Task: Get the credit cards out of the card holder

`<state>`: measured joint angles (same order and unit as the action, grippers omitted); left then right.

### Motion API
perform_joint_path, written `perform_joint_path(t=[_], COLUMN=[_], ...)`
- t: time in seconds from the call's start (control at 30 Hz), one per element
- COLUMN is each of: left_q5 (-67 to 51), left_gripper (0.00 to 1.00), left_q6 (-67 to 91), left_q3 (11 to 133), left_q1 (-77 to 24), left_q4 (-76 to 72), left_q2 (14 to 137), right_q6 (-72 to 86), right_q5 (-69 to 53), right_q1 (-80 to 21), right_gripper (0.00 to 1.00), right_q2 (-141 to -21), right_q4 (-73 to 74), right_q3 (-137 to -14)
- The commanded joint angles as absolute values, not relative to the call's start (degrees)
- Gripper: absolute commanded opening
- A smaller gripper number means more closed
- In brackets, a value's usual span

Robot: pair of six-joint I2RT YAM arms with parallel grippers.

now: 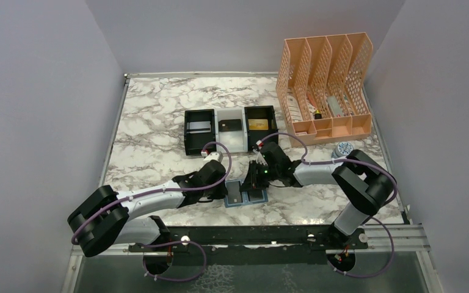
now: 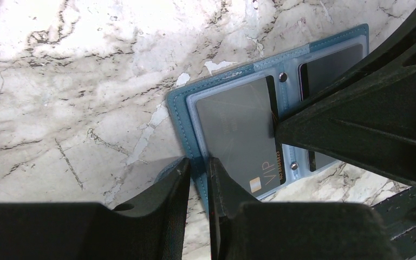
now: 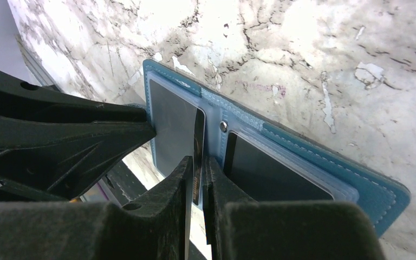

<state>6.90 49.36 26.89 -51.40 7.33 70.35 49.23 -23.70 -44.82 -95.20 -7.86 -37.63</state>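
The blue card holder (image 1: 246,195) lies open on the marble table near the front edge. My left gripper (image 1: 225,189) is shut on its left teal edge (image 2: 181,116), pinched between the fingertips (image 2: 199,168). A dark grey credit card marked VIP (image 2: 238,130) sits in the left panel. My right gripper (image 1: 258,180) is slightly open at that card's inner edge (image 3: 199,135), near the centre fold (image 3: 197,165). A black card (image 3: 271,173) lies in the right panel pocket, also visible in the left wrist view (image 2: 330,62).
A black-and-white three-compartment tray (image 1: 229,141) stands behind the holder with a silver card (image 1: 200,127), a black card (image 1: 229,125) and a gold card (image 1: 258,124). A peach file organiser (image 1: 327,85) stands back right, with a small round object (image 1: 343,148) in front of it.
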Motion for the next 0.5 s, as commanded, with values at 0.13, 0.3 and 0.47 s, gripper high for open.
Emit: perform_joint_path(t=[0.13,0.3,0.47], left_q5=[6.94,6.77,6.9], left_gripper=[0.19,0.19,0.19], left_q6=[48.12,47.99,47.98], left_q3=[27.23,27.41,27.33], left_q1=[-51.68,-51.68,-51.69], left_q4=[9.17,9.14,9.33], left_q2=[71.86,71.9,71.63], right_q6=[49.06,50.1,50.03], right_q5=[-26.65,-28.35,-26.03], right_q1=[-45.16,-45.16,-45.17], right_gripper=[0.13,0.06,0.01], right_q2=[-97.71,-97.12,-94.28], right_q4=[-8.57,-10.86,-8.59], right_q3=[-38.9,-38.75,-38.89])
